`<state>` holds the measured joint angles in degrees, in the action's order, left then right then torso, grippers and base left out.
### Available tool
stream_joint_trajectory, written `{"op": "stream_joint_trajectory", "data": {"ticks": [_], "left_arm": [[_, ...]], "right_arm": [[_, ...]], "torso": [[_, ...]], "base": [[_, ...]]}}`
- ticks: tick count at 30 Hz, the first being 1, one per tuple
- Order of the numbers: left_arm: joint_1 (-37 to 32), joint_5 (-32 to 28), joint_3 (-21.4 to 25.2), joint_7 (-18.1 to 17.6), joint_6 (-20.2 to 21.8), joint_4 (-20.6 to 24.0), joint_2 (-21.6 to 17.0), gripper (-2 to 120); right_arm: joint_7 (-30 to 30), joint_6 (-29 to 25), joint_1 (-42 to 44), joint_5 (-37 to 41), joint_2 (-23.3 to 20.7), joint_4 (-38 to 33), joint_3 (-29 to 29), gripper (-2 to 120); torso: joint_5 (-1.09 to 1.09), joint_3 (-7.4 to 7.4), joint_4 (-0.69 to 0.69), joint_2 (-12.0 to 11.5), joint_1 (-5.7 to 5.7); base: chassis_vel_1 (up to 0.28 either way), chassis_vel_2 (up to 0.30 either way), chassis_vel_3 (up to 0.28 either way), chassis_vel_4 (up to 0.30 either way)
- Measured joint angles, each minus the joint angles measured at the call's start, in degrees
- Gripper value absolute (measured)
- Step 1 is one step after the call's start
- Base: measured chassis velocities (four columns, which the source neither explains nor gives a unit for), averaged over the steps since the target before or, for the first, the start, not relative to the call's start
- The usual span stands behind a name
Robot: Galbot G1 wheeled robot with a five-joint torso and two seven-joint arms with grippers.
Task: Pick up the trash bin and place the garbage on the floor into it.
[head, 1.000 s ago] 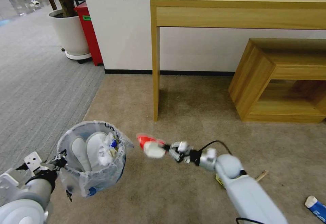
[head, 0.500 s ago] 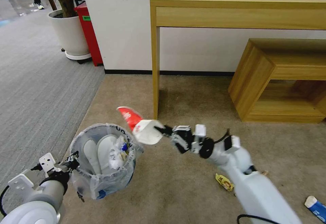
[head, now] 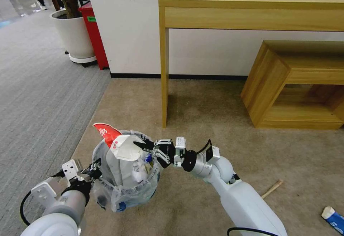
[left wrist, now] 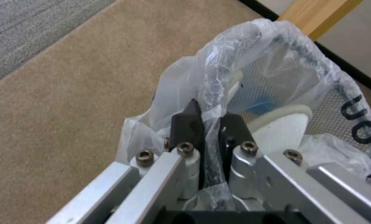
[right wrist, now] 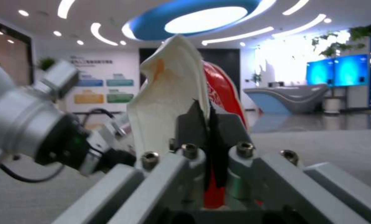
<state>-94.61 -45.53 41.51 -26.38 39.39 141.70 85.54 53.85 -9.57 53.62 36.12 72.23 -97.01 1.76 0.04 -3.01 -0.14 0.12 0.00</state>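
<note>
Nearest, at lower left of the head view, left arm bent up from the shoulder with the left gripper (head: 94, 173) clamped on the near rim of the trash bin (head: 125, 189), carrying it lifted off the floor (head: 200, 121); in the left wrist view, black fingers (left wrist: 188, 124) pinched tight on a fold of the crinkled clear liner (left wrist: 218, 71), a white slipper (left wrist: 283, 130) lying inside against the mesh wall. Just right of that, right arm reaching out from lower right, elbow low, forearm angled leftward and wrist turned so that the right gripper (head: 141, 144) sits above the bin's mouth. Closed on the crushed red-white paper bowl (head: 120, 144), held over the opening with its red flap poking up past the far-left rim; in the right wrist view, fingertips (right wrist: 197, 119) nipped together on the bowl's folded wall, white inner face on one side, red printed outer face on the other. Inside the bin, crumpled wrappers (head: 138, 173) under the bowl. Farther right on the beige carpet, a wooden stick (head: 272, 188) beside the right arm, and a blue-white carton (head: 333, 218) at the frame's lower-right edge. Beyond, a wooden desk (head: 251, 10) and a low wooden shelf unit (head: 297, 85) against the white wall, a potted plant (head: 71, 32) and a red cabinet (head: 94, 35) at far left beside the grey striped carpet (head: 39, 96).
</note>
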Motion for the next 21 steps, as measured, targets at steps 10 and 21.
{"op": "stream_joint_trajectory", "data": {"ticks": [10,21], "left_arm": [[-0.4,0.5,-2.6,0.1,0.1,0.9,0.2,3],[0.9,-1.2,1.5,0.3,-0.1,-0.3,-1.0,3]], "right_arm": [[-1.3,-0.1,1.8,-2.9,-0.9,0.6,0.8,39],[-21.2,1.4,6.2,-2.4,-1.6,-7.3,8.4,82]], "torso": [[0.01,0.0,0.0,0.0,0.0],[0.01,0.0,0.0,0.0,0.0]], "base": [[0.0,0.0,0.0,0.0],[0.0,0.0,0.0,0.0]]}}
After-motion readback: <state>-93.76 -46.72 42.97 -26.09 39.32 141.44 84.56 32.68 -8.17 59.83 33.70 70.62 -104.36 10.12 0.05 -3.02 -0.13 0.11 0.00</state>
